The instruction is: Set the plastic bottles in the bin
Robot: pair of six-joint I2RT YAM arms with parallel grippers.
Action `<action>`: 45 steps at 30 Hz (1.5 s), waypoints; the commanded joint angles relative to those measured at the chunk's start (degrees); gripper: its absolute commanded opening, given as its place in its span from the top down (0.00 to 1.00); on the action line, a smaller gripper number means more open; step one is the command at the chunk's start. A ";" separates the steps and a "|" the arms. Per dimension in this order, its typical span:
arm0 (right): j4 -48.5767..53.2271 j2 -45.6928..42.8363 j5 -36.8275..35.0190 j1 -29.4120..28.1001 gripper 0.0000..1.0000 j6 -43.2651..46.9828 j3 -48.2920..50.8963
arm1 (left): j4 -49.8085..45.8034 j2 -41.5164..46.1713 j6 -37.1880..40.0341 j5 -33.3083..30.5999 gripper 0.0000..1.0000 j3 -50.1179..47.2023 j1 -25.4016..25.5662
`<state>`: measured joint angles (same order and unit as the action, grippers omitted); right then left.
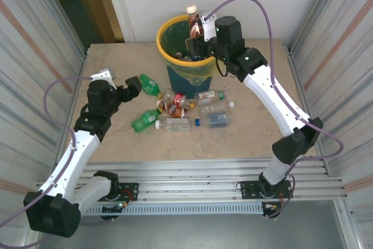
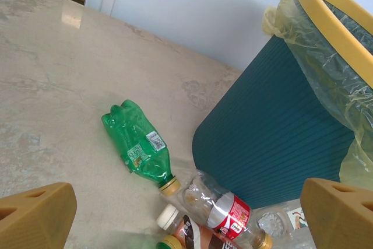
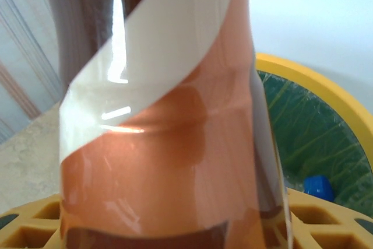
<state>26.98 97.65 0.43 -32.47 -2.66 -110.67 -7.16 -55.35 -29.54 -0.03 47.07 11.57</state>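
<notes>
- Hanging over the bin (image 1: 165,27) in the top view, the right gripper (image 1: 197,34) pinched a brown bottle (image 1: 193,20) upright, cap up. It was above the right part of the mouth and inside the yellow rim. I judged that letting go there would drop it straight in.
- The left gripper (image 1: 134,84) stood spread wide and empty, high over the tabletop (image 1: 111,144). A green bottle (image 1: 149,84) lay just to its right.
- About eight bottles lay on the tabletop in front of the bin. Two were green, one was brown and the rest were clear. They lay packed together, so the count was not certain. There was one bin.
- The left arm was the nearer one to that pile.
- In the left wrist view, the fingers (image 2: 35,217) stood far apart with nothing between them.
- The green bottle (image 2: 140,147) lay on its side ahead, base to the far left. Its cap pointed near-right at a clear bottle (image 2: 224,211) with a red label. The bin (image 2: 274,126) stood just right of both.
- In the right wrist view, the brown bottle (image 3: 163,144), with a cream band, stood between the yellow fingers (image 3: 29,231).
- The bin's rim (image 3: 315,86) showed behind it to the right, with one blue cap (image 3: 317,186) down inside.
</notes>
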 commanded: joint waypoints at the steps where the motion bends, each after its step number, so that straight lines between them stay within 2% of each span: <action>1: -0.41 3.23 3.25 0.81 0.65 -1.81 -4.66 | 1.09 -0.24 -0.61 0.44 0.01 -0.75 -0.50; 15: 8.02 21.71 8.04 2.05 0.61 -3.19 -21.84 | 0.73 -1.71 -0.10 0.13 0.01 -0.04 -0.59; 27: 9.86 27.23 12.09 2.85 0.53 -5.25 -23.84 | 0.73 -3.12 -0.28 0.29 0.01 0.46 -0.73; 33: 10.33 28.23 12.85 2.85 0.46 -5.56 -23.80 | 0.65 -3.22 -0.52 0.18 0.01 0.13 -0.76; 42: 10.35 28.24 13.15 2.85 0.26 -5.56 -24.32 | 0.21 -2.88 -0.49 -0.06 0.01 -0.22 -0.85; 45: 10.46 28.18 13.11 2.85 0.24 -5.28 -24.89 | 0.17 -2.91 -0.52 -0.09 0.01 -0.23 -0.90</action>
<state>36.56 125.25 12.34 -29.87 -7.49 -132.92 -7.22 -58.59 -29.87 -0.05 47.07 11.20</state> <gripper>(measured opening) 0.757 0.989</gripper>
